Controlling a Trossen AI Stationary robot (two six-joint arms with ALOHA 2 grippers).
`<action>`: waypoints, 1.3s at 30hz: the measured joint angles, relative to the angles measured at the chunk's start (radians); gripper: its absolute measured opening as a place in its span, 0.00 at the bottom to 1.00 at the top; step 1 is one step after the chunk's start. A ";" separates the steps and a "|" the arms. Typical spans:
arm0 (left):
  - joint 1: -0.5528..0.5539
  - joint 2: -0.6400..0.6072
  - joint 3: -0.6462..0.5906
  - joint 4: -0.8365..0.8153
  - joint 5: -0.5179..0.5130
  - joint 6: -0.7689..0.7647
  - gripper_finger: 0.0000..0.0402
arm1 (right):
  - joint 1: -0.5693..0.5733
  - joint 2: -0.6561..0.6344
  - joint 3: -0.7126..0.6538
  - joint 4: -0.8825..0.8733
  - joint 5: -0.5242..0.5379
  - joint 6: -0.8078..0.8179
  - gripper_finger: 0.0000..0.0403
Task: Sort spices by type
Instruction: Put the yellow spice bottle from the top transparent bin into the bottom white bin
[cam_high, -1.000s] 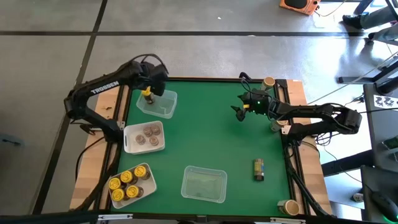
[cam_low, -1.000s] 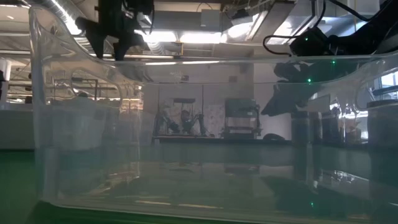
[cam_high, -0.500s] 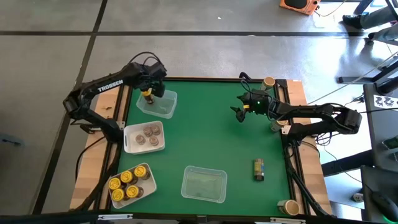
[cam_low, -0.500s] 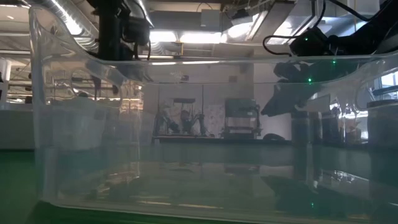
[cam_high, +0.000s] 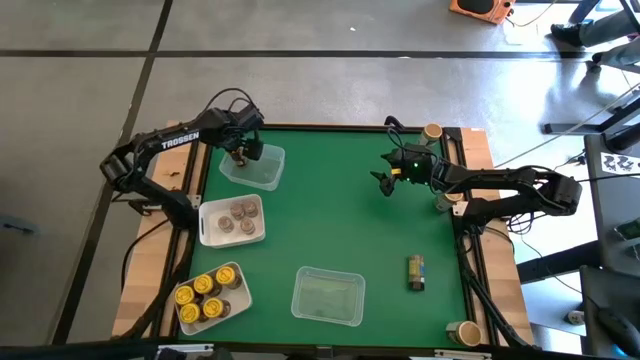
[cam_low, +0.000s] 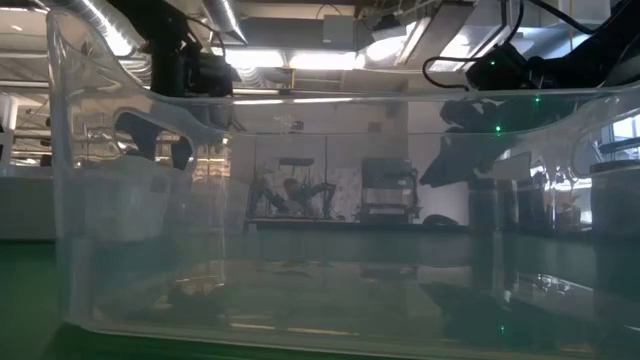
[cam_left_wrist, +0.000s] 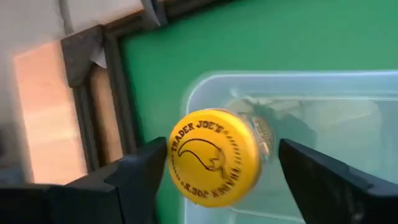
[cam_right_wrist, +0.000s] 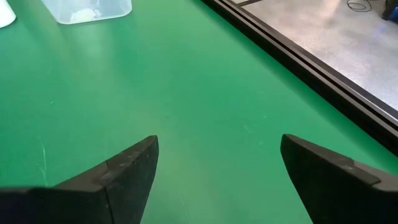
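Nearest the front edge of the green surface (cam_high: 330, 220), an empty clear tray (cam_high: 327, 296) stands so close to the low camera that its wall (cam_low: 320, 230) fills that view and blurs everything behind it. To its left, a white tray (cam_high: 211, 297) holds yellow-lidded jars (cam_high: 205, 296). To the right, a lone jar (cam_high: 415, 271) lies on its side on the surface; its lid colour is hard to make out.

Farther back, another white tray (cam_high: 233, 220) holds brownish-grey-lidded jars (cam_high: 240, 215).

At the far left, the left gripper (cam_high: 242, 152) hangs over a clear tray (cam_high: 253, 167). Its fingers (cam_left_wrist: 134, 180) stand spread either side of a yellow-lidded jar (cam_left_wrist: 214, 157); whether they touch it is unclear.

The right gripper (cam_high: 384, 184) hovers released over bare surface, holding nothing.
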 joint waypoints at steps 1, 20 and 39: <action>0.004 0.001 -0.009 0.012 0.023 0.001 0.76 | 0.000 0.000 0.000 0.000 0.000 0.000 0.84; -0.003 0.004 -0.012 0.055 0.088 0.037 0.57 | 0.000 0.000 0.000 0.000 0.000 0.000 0.84; -0.261 -0.065 0.150 0.000 0.092 0.054 0.56 | 0.000 0.000 0.000 0.001 0.000 0.003 0.84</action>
